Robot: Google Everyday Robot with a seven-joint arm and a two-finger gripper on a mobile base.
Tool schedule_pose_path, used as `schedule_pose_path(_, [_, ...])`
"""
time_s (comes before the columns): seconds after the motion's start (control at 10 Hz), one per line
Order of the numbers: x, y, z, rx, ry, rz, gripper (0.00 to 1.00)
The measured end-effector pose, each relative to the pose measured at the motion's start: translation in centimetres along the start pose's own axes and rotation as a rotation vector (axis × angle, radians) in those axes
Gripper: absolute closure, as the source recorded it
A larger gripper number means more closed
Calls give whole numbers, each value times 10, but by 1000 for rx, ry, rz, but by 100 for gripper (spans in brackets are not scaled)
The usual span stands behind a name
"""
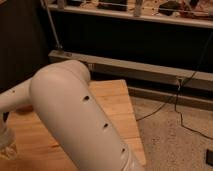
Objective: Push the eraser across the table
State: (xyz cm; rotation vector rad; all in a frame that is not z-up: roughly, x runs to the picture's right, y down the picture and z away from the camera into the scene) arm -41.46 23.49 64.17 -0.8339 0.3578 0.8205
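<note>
Low left over the wooden table [112, 95], our gripper [5, 142] is in a state we cannot tell; seeing no eraser, we judge finding it comes first.

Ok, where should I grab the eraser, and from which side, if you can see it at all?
No grip can be picked yet: the eraser doesn't show. The white arm covers most of the wooden table, and the boards that do show carry no eraser. The gripper is partly out of view. Shift the arm or camera first.
</note>
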Motion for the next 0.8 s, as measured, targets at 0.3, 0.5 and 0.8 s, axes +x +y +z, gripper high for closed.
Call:
schedule_pose_path(0.3, [-18,-14,-12,4,-77,63,83])
schedule_pose_path(0.5, [-18,-12,-12,4,-77,59,63])
schedule_pose_path(0.8, [-18,-12,-12,4,-76,59,33])
